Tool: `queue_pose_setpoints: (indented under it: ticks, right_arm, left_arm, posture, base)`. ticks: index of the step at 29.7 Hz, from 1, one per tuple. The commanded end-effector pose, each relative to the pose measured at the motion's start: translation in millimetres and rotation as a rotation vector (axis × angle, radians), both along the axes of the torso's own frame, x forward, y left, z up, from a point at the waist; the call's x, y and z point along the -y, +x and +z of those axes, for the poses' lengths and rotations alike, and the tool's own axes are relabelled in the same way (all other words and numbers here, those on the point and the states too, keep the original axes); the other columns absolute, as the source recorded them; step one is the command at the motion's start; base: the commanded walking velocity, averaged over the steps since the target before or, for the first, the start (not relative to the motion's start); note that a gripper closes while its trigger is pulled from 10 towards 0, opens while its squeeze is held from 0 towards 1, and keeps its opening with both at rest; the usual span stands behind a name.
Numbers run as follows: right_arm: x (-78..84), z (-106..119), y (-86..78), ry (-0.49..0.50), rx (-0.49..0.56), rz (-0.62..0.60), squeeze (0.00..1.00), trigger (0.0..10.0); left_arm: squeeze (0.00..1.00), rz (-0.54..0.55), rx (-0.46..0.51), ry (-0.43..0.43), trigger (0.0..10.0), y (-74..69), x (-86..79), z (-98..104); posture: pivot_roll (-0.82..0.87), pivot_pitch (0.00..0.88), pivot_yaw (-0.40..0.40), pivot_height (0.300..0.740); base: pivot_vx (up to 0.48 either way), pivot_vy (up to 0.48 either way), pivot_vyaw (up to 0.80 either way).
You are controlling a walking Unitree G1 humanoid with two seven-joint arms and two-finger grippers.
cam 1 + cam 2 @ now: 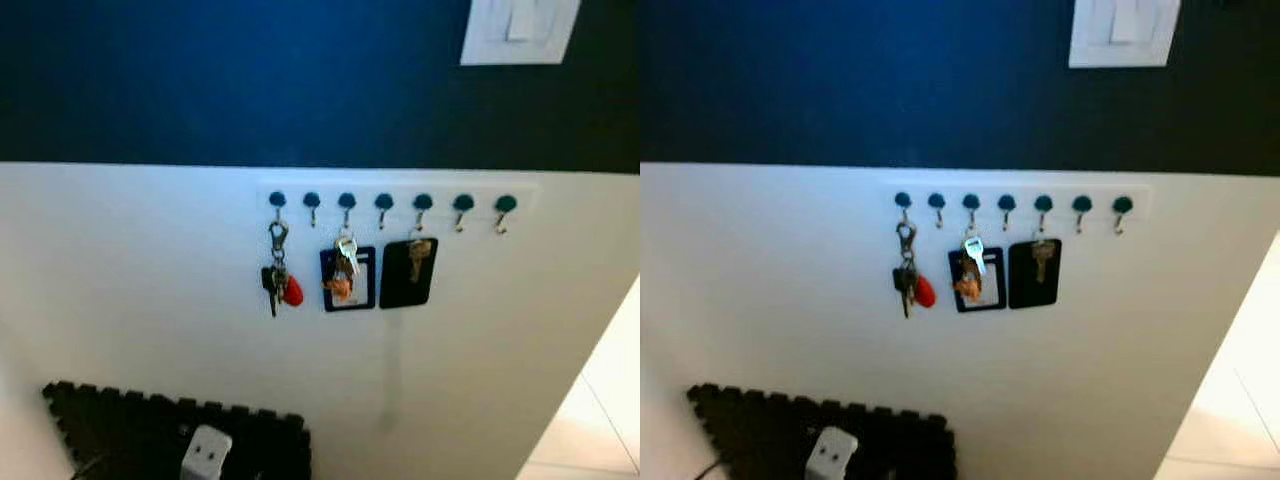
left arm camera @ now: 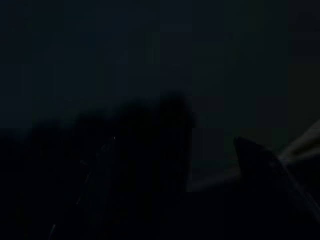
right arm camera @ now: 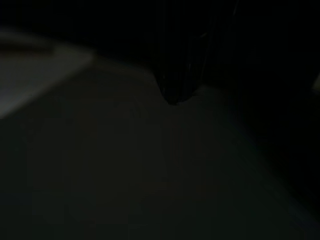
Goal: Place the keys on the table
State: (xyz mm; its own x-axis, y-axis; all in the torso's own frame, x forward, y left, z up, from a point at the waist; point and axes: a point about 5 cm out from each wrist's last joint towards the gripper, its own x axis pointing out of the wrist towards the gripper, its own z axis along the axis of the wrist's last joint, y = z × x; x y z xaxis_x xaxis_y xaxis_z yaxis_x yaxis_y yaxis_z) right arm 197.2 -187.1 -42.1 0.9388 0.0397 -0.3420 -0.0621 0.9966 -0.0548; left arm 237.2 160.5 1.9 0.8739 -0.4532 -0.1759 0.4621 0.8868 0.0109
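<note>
Nearest, low in the head views: a black foam mat with a toothed edge [image 1: 150,430] lies at the foot of the wall, and the small white block [image 1: 206,452] seen over it is part of my left arm.
Arms: both are moving in the shade; the wrist views are nearly black, with faint dark finger shapes at most.
Left gripper: I cannot tell whether it is released or clenched.
Right gripper: I cannot tell that either; one dark fingertip [image 3: 172,92] can be made out and no more.
Wall: white below, dark blue above, with a white light switch plate [image 1: 518,30] high up on the right.
Hook rail: a white strip with seven teal-capped hooks [image 1: 385,203] runs along the top of the white part.
Keys: a bunch with a red fob [image 1: 279,283] hangs from the leftmost hook; a second set with a black-framed tag [image 1: 347,275] hangs from the third hook; a single key on a black card [image 1: 410,268] hangs from the fifth.
Other hooks: bare.
Step in hand: by my reading, the approach; nothing is grasped and the keys are on their hooks.
Table: I cannot place one from here.
Next move calls for: raising one arm to the rail, closing on one bunch just below its hook, and lifting it up and off before turning away. Which bunch is meant, the task does not say.
</note>
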Motion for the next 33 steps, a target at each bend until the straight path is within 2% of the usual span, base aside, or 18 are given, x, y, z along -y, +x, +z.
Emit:
queue_pose_setpoints:
  ticks: [1,2,6,9,10,15,19,21,25,27,30,33]
  right_arm:
    - [-3.9,5,0.4,0.002,0.054,0.016,0.0,10.0]
    - [-5.7,22,6.9,0.003,0.196,0.042,0.0,10.0]
    - [-9.1,44,13.9,0.01,0.343,0.085,0.0,10.0]
    - [-16.1,79,24.3,0.009,0.527,0.149,0.0,10.0]
    - [-16.1,79,24.3,0.009,0.527,0.149,0.0,10.0]
    - [-19.7,107,36.6,0.011,0.658,0.145,0.0,10.0]
    - [-25.7,127,44.5,0.032,0.739,0.156,0.0,10.0]
    - [-27.1,131,45.8,0.039,0.748,0.162,0.0,10.0]
    - [-33.4,144,50.5,0.057,0.774,0.189,0.0,10.0]
    - [-38.5,150,54.3,0.077,0.78,0.21,0.0,10.0]
    - [-43.2,156,56.7,0.098,0.794,0.231,0.0,10.0]
    - [-56.2,163,56.3,0.15,0.799,0.313,0.0,10.0]
  left_arm:
    - [0.0,-0.02,0.026,-0.029,10.0,-1.7,1.4,4]
    - [0.0,-0.037,0.098,-0.084,10.0,2.9,3.8,21]
    - [0.0,-0.058,0.189,-0.136,10.0,7.3,7.5,43]
    - [0.0,-0.034,0.332,-0.174,10.0,19.1,11.8,76]
    - [0.0,-0.034,0.332,-0.174,10.0,19.1,11.8,76]
    - [0.0,0.003,0.439,-0.249,10.0,32.7,15.8,109]
    - [0.0,-0.003,0.484,-0.292,10.0,35.9,19.6,128]
    - [0.0,-0.001,0.491,-0.291,10.0,36.2,19.5,130]
    - [0.0,0.072,0.534,-0.274,10.0,41.2,12.5,141]
    - [0.0,0.112,0.546,-0.31,10.0,46.6,9.6,152]
    - [0.0,0.113,0.543,-0.361,10.0,49.7,10.7,160]
    - [0.0,0.046,0.517,-0.435,10.0,51.4,17.8,169]
  posture:
    - [0.04,0.036,0.05,0.74]
    - [0.04,0.038,0.049,0.74]
    - [0.03,0.041,0.052,0.74]
    - [0.02,0.041,0.053,0.74]
    - [0.02,0.041,0.053,0.74]
    - [0.03,0.036,0.048,0.74]
    - [0.02,0.038,0.047,0.74]
    - [0.02,0.039,0.047,0.74]
    - [0.03,0.041,0.043,0.74]
    - [0.03,0.043,0.038,0.74]
    - [0.03,0.042,0.037,0.74]
    - [0.03,0.042,0.035,0.74]
  base:
    - [0.0,0.0,0.0]
    - [0.0,0.0,0.0]
    - [0.0,0.0,0.0]
    - [0.0,0.0,0.0]
    - [0.0,0.0,0.0]
    - [0.0,0.0,0.0]
    - [0.0,0.0,0.0]
    - [0.0,0.0,0.0]
    - [0.0,0.0,0.0]
    - [0.0,0.0,0.0]
    - [0.0,0.0,0.0]
    - [0.0,0.0,0.0]
